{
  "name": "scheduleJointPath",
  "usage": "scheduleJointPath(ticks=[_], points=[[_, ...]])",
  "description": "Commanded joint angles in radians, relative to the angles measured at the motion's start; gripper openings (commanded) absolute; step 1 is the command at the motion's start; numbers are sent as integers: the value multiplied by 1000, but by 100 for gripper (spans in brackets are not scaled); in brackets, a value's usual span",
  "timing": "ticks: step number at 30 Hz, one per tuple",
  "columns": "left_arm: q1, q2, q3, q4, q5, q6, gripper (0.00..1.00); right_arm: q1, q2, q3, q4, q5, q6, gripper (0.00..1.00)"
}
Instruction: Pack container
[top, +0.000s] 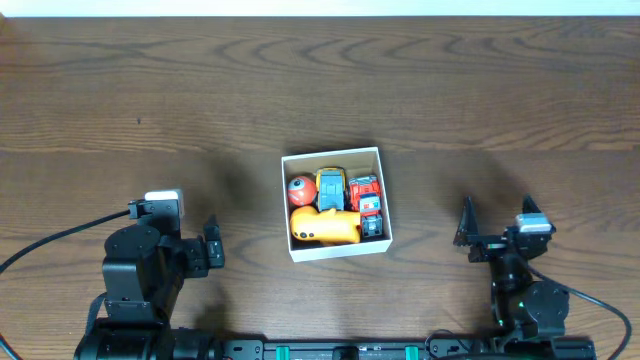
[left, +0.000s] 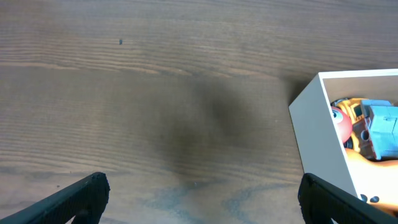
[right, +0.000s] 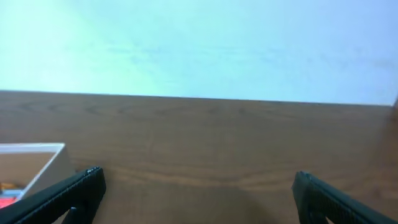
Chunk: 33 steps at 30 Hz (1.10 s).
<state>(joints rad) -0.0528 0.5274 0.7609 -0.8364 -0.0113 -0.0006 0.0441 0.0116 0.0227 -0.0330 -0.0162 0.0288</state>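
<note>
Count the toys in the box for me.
5: a red ball at the left, a blue car mid-back, a red truck back right, a small car front right, an orange toy in front. More may hide underneath.

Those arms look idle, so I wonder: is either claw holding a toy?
No, the left gripper and the right gripper are both open and empty; the toys lie in the container.

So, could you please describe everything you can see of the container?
The container is a small, square, shallow open box with thin white walls and a brown cardboard inside. It sits flat on the wooden table, slightly rotated, between the arms. Small toys fill most of it. The open left claw and right claw stand clear of it.
</note>
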Motion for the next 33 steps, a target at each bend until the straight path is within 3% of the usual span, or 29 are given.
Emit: scheduleJointPath(ticks=[1, 33], points=[[4, 0, -5, -1, -8, -5, 98, 19, -7, -18, -13, -14, -86, 99], [4, 0, -5, -1, -8, -5, 98, 27, -6, -17, -39, -11, -109, 99]])
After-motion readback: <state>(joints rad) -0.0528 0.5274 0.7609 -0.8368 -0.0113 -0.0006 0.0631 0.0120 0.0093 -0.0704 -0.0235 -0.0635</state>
